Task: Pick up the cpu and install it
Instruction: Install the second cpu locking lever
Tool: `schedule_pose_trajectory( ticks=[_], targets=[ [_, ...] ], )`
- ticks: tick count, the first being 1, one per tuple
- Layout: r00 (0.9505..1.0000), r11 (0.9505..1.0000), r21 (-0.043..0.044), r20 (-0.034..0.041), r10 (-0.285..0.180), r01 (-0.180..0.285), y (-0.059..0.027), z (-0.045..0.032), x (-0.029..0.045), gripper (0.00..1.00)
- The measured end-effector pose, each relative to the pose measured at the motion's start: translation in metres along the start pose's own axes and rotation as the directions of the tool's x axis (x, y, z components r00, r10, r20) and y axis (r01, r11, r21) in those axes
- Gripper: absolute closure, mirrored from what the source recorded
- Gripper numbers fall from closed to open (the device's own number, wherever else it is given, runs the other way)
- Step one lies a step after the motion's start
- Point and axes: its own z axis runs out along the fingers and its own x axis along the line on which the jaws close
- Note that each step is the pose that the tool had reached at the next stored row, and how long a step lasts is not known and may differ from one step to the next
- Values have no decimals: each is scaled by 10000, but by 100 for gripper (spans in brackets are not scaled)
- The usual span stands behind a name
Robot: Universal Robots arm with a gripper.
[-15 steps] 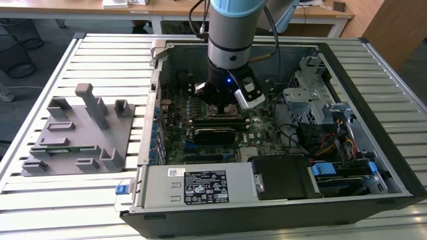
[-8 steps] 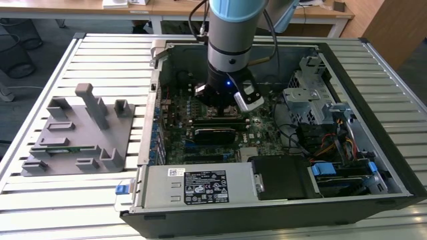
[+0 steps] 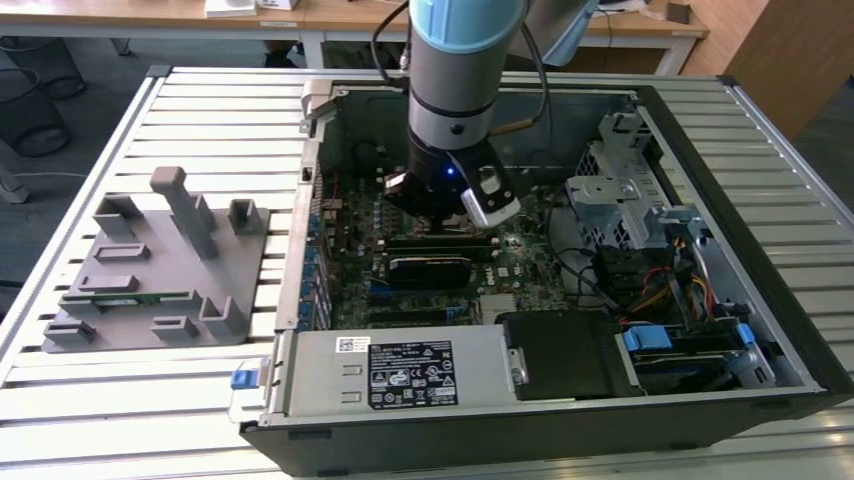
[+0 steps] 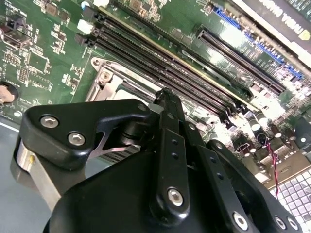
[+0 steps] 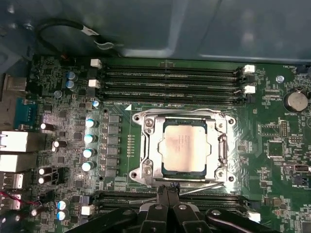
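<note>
The cpu point(image 5: 184, 146) is sitting flat inside the metal-framed socket point(image 5: 146, 145) on the motherboard point(image 5: 58, 73), its silvery top level with the frame in the first wrist view. The gripper point(image 5: 168, 190) is hanging just beside the socket's edge with its fingers point(image 5: 162, 195) pressed narrow together and holding nothing. Judged from here, doing this step well is depending on the chip lying square and fully seated in the computer case point(image 3: 747, 130).
</note>
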Motion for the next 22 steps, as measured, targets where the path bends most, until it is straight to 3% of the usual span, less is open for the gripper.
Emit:
schedule_pose_trajectory(
  ticks=[2,13,22],
  targets=[
    [10000,10000,-58,2,-2,2,-7,10,6,89],
    [10000,9999,-110,2,0,0,-77,30,27,89],
    [10000,9993,-368,7,0,0,-114,77,79,89]
  ],
)
